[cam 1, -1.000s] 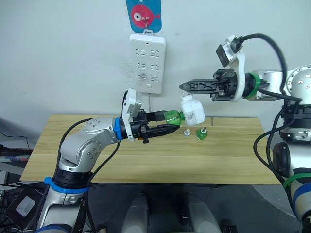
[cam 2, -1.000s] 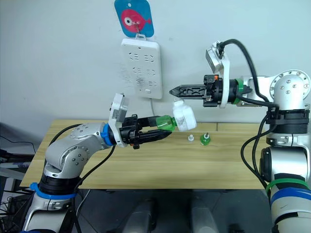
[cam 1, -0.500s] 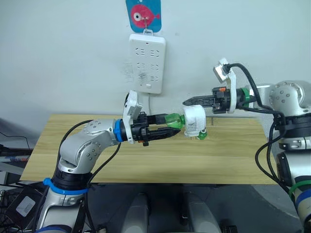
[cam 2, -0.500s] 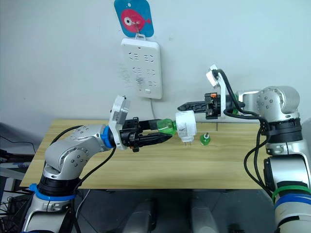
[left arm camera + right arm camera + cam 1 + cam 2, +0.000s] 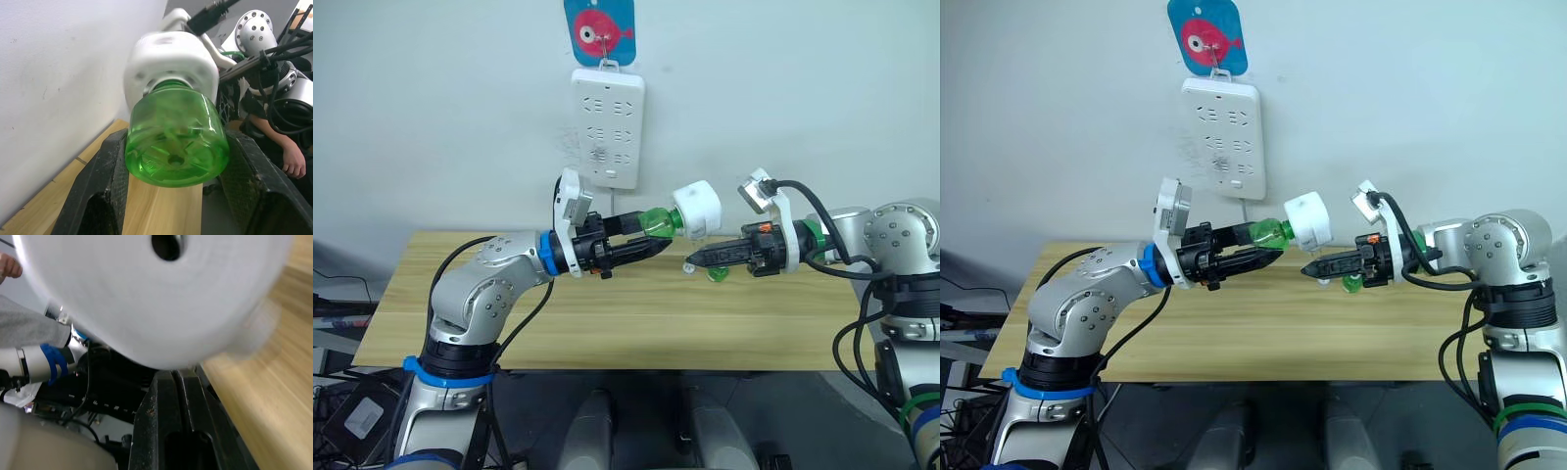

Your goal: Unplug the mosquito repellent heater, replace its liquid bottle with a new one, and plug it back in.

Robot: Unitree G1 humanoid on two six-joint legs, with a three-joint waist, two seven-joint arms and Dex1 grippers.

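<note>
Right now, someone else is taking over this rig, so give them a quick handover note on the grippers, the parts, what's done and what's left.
Left gripper: shut on the green bottle, held in the air over the table with the mosquito repellent heater on the bottle's far end.
Right gripper: shut, holding nothing, just below the heater.
Power strip: on the wall, nothing plugged in.
On the table behind the right gripper: another green bottle.
Done: heater unplugged, and a bottle is fitted in it.
Left: plug the heater back into the strip. Whether the bottle is fully seated cannot be told.
</note>
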